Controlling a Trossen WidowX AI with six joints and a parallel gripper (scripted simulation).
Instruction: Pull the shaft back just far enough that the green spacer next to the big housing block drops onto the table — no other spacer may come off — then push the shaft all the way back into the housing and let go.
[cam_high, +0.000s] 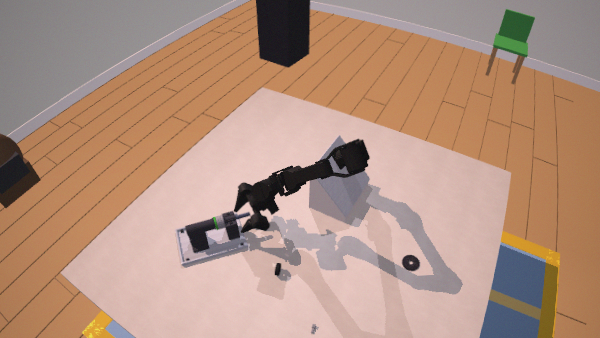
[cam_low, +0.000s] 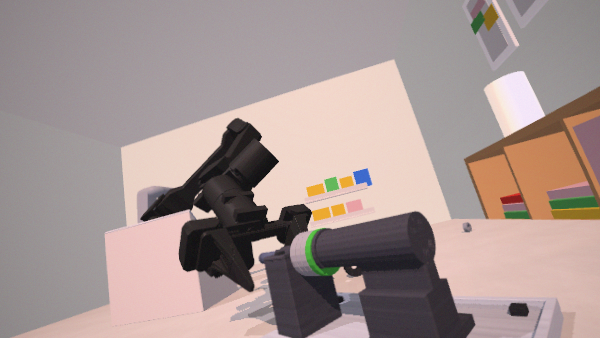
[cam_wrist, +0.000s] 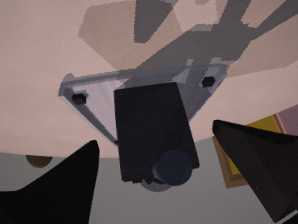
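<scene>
The dark housing block (cam_high: 199, 227) (cam_low: 375, 241) stands on a pale base plate (cam_high: 180, 252) (cam_low: 553, 312). The green spacer (cam_high: 215, 223) (cam_low: 310, 255) sits against the housing's face, with pale spacers (cam_high: 220, 221) (cam_low: 299, 255) beside it, between housing and dark support block (cam_high: 233, 231) (cam_low: 300, 295) (cam_wrist: 150, 120). The blue-grey shaft (cam_high: 243, 215) (cam_low: 264, 255) (cam_wrist: 172, 168) sticks out of the support's outer side; its round end faces the wrist camera. My gripper (cam_high: 241, 219) (cam_low: 272, 265) (cam_wrist: 157, 136) is open and empty, its fingertips on either side of the shaft end. Contact is not visible.
A pale angular block (cam_high: 342, 197) (cam_low: 155, 265) stands by the arm's base. A small black piece (cam_high: 278, 269) lies near the plate, a black ring (cam_high: 413, 262) farther right, and a tiny grey piece (cam_high: 313, 326) (cam_low: 466, 227) lies apart. Dark bolts (cam_low: 518, 309) (cam_wrist: 208, 81) stand on the plate.
</scene>
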